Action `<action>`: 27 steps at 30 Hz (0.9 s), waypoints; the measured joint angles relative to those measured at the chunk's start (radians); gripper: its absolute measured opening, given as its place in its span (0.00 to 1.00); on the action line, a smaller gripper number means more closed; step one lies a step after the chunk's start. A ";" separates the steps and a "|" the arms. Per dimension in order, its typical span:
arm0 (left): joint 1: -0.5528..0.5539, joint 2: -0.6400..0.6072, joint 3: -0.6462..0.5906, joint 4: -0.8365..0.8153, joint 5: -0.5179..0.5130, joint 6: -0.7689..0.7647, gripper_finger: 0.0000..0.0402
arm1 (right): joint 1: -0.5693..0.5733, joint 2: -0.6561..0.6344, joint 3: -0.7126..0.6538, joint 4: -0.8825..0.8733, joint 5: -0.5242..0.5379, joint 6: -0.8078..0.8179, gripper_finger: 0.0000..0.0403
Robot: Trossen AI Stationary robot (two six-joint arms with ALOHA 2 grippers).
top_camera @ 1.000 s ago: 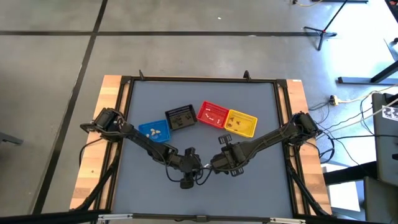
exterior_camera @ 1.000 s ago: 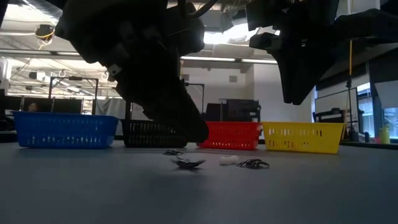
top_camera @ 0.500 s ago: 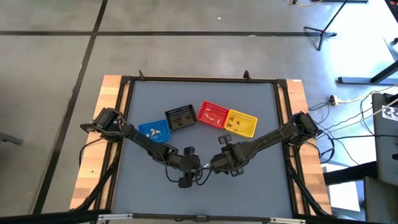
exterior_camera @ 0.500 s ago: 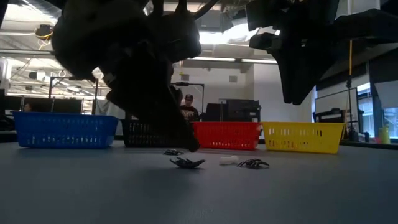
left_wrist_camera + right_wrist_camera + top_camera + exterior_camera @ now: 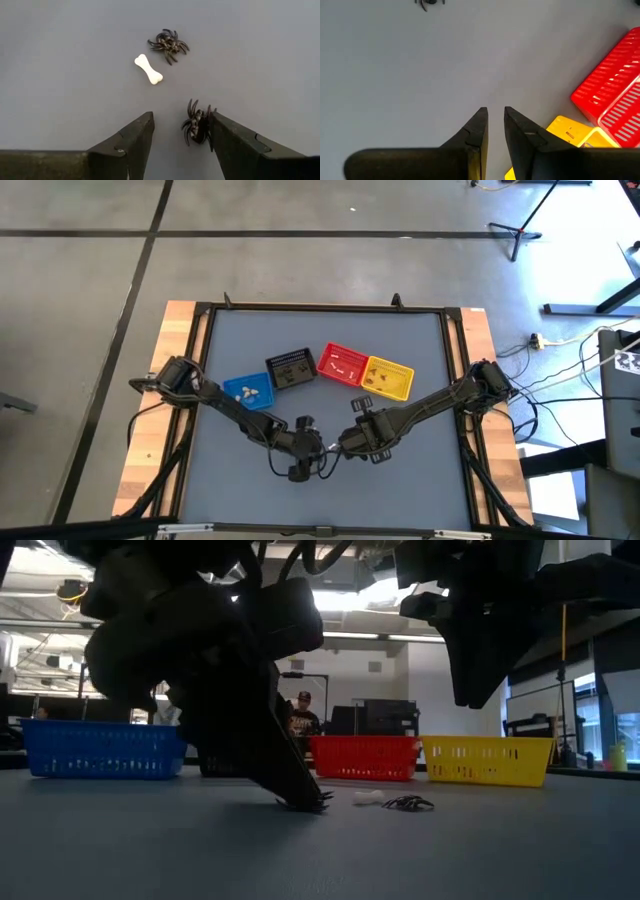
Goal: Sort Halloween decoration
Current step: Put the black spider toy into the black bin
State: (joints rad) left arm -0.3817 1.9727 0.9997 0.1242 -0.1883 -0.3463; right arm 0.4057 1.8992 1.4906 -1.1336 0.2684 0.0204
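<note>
left end effector (image 5: 181, 131) has lowered, spread, around spider (image 5: 197, 125).

Robotics lab: tripods (image 5: 515, 225), floor cables (image 5: 560, 355).

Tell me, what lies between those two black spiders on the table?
In the left wrist view, a white bone lies roughly between the far spider and the near spider.

Both dark 6-joint arms reach inward from the desk's side edges and meet near its middle. The left gripper (image 5: 180, 132) is lowered to the desk surface, its 2 dark fingers (image 5: 131, 142) spread wide. The right gripper (image 5: 495, 125) hangs above the desk, fingers nearly together, holding nothing.
</note>
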 joint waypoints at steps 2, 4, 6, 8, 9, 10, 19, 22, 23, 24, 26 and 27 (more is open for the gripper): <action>-0.001 0.009 0.001 0.004 -0.001 0.013 0.47 | 0.000 0.000 0.000 0.000 0.000 0.000 0.15; -0.002 0.010 0.001 0.003 -0.011 0.024 0.47 | 0.000 0.000 0.000 0.002 0.000 0.000 0.15; -0.005 0.011 0.001 0.003 -0.018 0.025 0.47 | 0.000 0.000 0.000 0.004 0.000 0.000 0.15; -0.006 0.011 0.001 0.002 -0.021 0.026 0.47 | 0.000 0.000 0.000 0.004 0.000 0.000 0.15; -0.010 0.011 0.002 0.000 -0.022 0.026 0.47 | 0.000 0.000 0.000 0.004 0.000 0.000 0.15; -0.014 0.012 0.002 0.000 -0.028 0.026 0.46 | 0.000 0.000 0.000 0.004 0.000 0.000 0.15; -0.064 0.016 0.002 -0.003 -0.111 0.013 0.27 | 0.000 0.000 0.000 0.008 0.000 0.000 0.15; -0.071 0.016 0.001 -0.002 -0.121 0.012 0.19 | 0.000 0.000 0.000 0.009 0.000 0.000 0.15; -0.072 0.016 0.001 0.000 -0.119 0.009 0.17 | 0.000 0.000 0.000 0.009 0.000 0.000 0.15; -0.073 0.016 0.001 0.002 -0.117 0.006 0.15 | 0.000 0.000 0.000 0.009 0.000 0.000 0.15; -0.073 0.016 0.001 0.002 -0.116 -0.010 0.11 | 0.000 0.000 0.000 0.009 0.000 0.000 0.15; -0.073 0.014 0.001 0.001 -0.113 -0.014 0.09 | 0.000 0.000 0.000 0.010 0.000 0.000 0.15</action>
State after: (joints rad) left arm -0.4545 1.9863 1.0004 0.1256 -0.3018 -0.3606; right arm 0.4057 1.8992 1.4906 -1.1240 0.2684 0.0204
